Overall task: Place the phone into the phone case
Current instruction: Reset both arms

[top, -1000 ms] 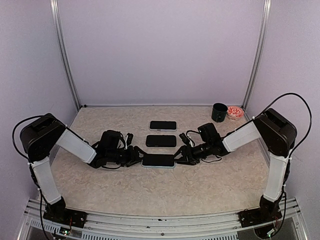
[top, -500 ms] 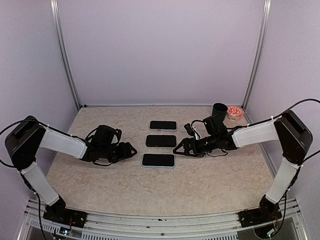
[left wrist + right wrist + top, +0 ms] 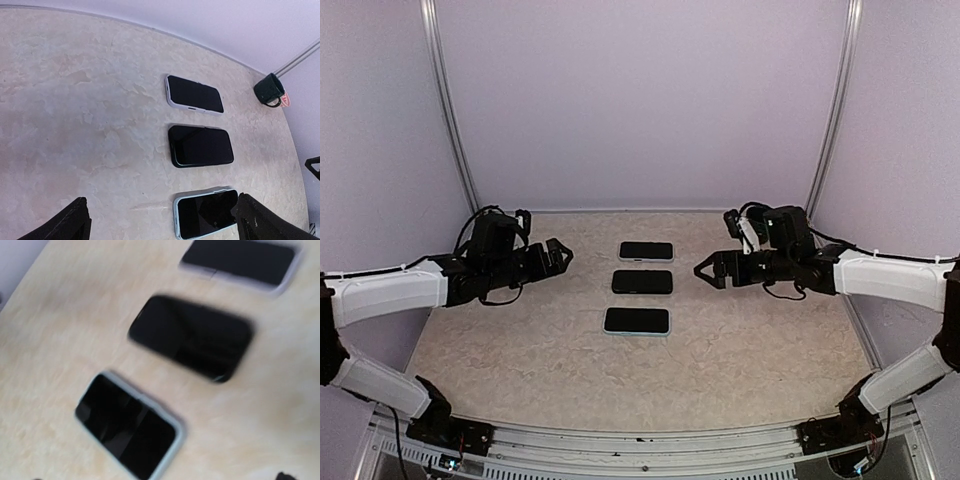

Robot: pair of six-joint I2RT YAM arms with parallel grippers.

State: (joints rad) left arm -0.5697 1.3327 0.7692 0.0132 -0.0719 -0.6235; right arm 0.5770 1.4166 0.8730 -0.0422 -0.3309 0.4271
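Note:
Nearest of three in a column, a black-screened phone (image 3: 637,321) lies flat inside a light blue phone case (image 3: 176,209), whose rim frames it all round; the right wrist view shows the phone (image 3: 127,425) blurred. My left gripper (image 3: 563,254) hovers open to the left and behind it, holding nothing. Its dark fingers (image 3: 264,222) show at the bottom corners of the left wrist view. On the other side my right gripper (image 3: 702,270) hangs open and empty, level with the middle phone.
A dark-cased phone (image 3: 642,282) lies in the middle and a white-cased phone (image 3: 646,251) lies farthest. A dark mug (image 3: 269,90) and a red bowl (image 3: 284,100) stand at the back right corner. Metal frame posts (image 3: 448,110) rise at both back corners.
Both grippers let go of the near phone's ends, opened wide and drew back and upward, the left one to the left, the right one to the right. The phone stayed put.

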